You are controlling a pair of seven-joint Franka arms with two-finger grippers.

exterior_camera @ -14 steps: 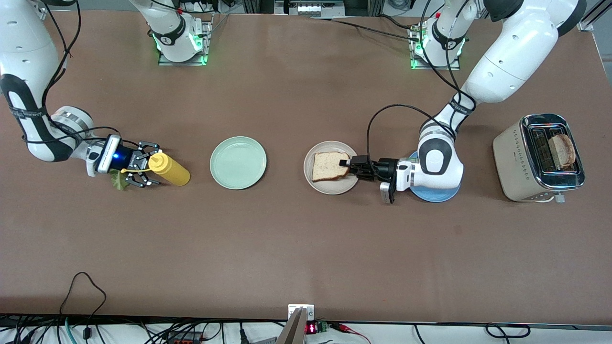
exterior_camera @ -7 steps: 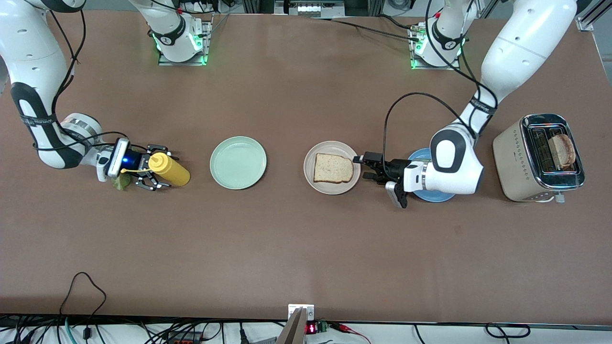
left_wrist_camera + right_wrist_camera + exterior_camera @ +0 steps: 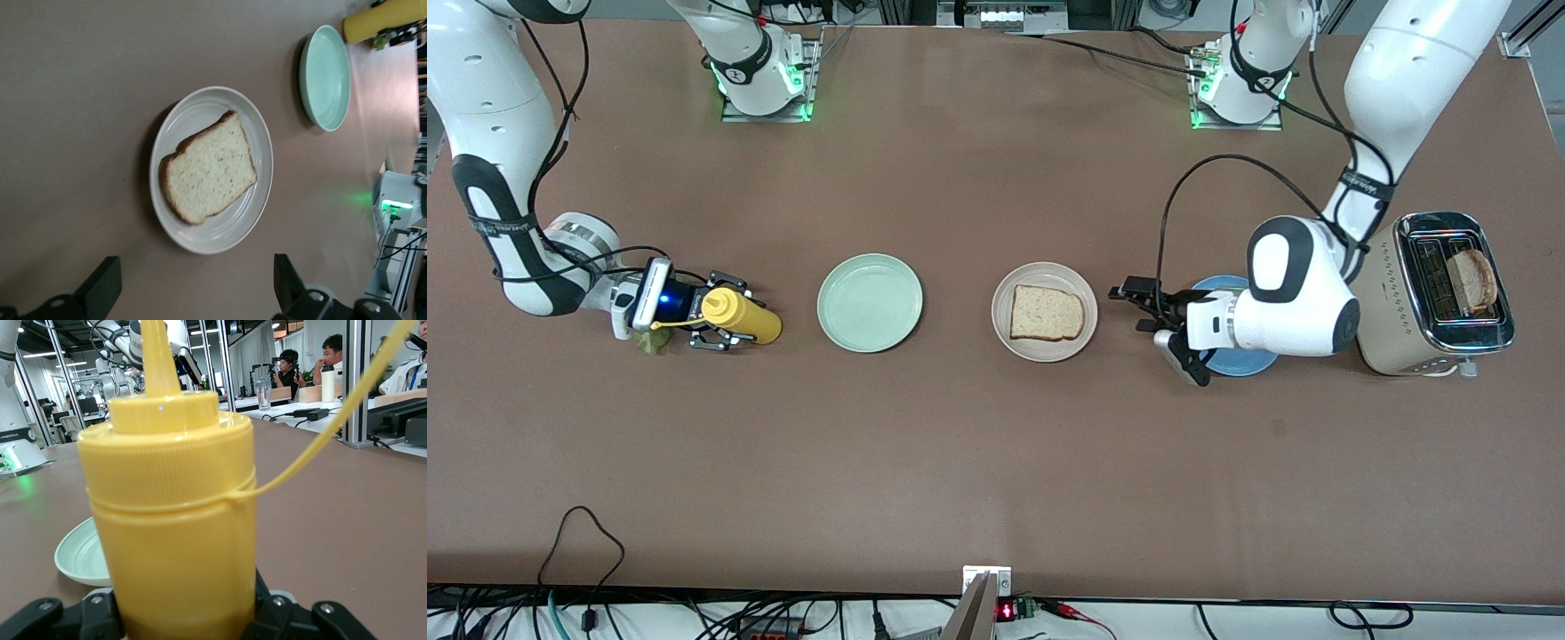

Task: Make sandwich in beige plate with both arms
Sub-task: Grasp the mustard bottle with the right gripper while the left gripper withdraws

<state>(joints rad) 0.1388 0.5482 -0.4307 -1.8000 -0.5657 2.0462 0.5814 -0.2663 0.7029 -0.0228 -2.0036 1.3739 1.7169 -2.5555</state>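
Seen from the front, starting at the right arm's end of the brown, smooth tabletop (image 3: 996, 462), halfway down the frame. Right gripper (image 3: 716, 313) low over the tabletop, black fingers closed in on both sides of a yellow bottle (image 3: 747, 322). Bottle of shiny plastic, round and long, upright, ridged cap at the top, thin yellow strap looping off the cap. Crinkly green lettuce leaf (image 3: 647, 340) peeking out under the gripper's wrist, flat on the tabletop, touching nothing of the bread.

Next, toward the middle of the frame: mint-green plate (image 3: 870, 302), round, shallow, glossy.

Just past the middle: beige plate (image 3: 1045, 348), round and pale, with a raised rim and faint rings inside. On it, one slice of bread (image 3: 1047, 313), squarish with one bumpy rounded edge, soft and pale with tiny dark specks, thin brown crust all around. Lying flat, inside the rim. Only that first part of the sandwich in place; no leaf on it, no second slice on top.

Then the left gripper (image 3: 1134, 307), over the bare tabletop between the beige plate and a blue plate (image 3: 1240, 363), fingers spread wide apart, holding nothing.

Last, at the left arm's end: cream toaster (image 3: 1383, 293) with a shiny metal top, boxy with round corners. Another slice (image 3: 1472, 280) standing up in one slot, browner at the crust.
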